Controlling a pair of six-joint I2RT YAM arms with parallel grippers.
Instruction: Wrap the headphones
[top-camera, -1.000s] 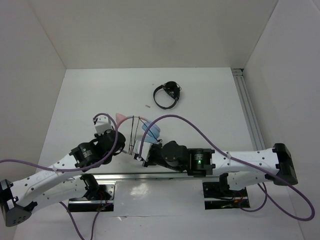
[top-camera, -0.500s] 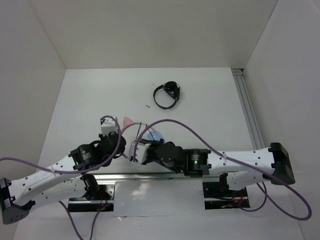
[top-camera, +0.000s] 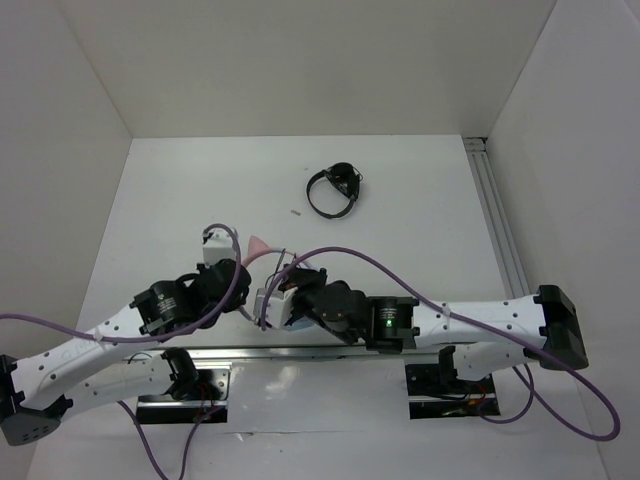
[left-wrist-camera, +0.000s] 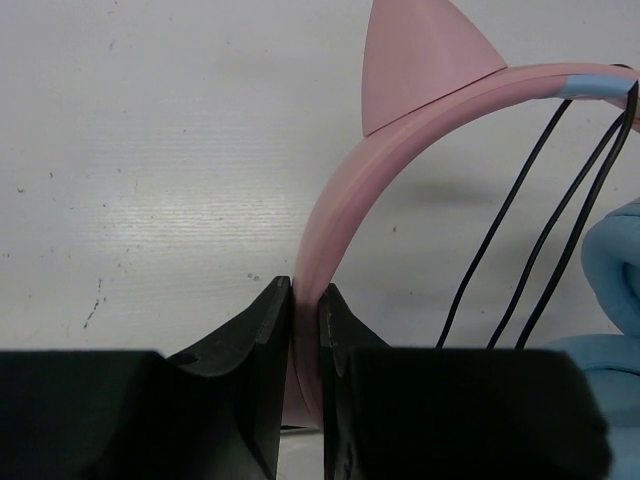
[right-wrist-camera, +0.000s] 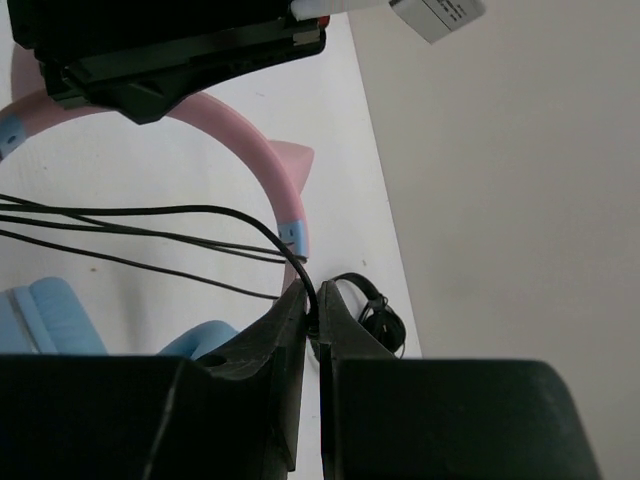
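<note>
The headphones (left-wrist-camera: 400, 160) have a pink headband with a cat ear, light blue earcups (left-wrist-camera: 615, 260) and a thin black cable (right-wrist-camera: 150, 212). In the top view a pink ear (top-camera: 256, 245), part of the headband and the cable show between my two wrists. My left gripper (left-wrist-camera: 305, 290) is shut on the pink headband below the ear. My right gripper (right-wrist-camera: 313, 290) is shut on the black cable, which runs from the jaws in several strands across the headband (right-wrist-camera: 255, 150). The earcups (right-wrist-camera: 40, 310) lie below those strands. In the top view the left gripper (top-camera: 238, 272) and right gripper (top-camera: 290, 275) sit close together.
Smaller all-black headphones (top-camera: 335, 188) lie on the white table toward the back, also in the right wrist view (right-wrist-camera: 385, 315). A tiny speck (top-camera: 296, 212) lies near them. White walls enclose the table; a metal rail (top-camera: 495, 220) runs along the right side.
Both grippers have stayed shut and shifted with the headphones. The pink ear moved a little right and nearer; the right gripper moved back, covering the blue earcup in the top view.
</note>
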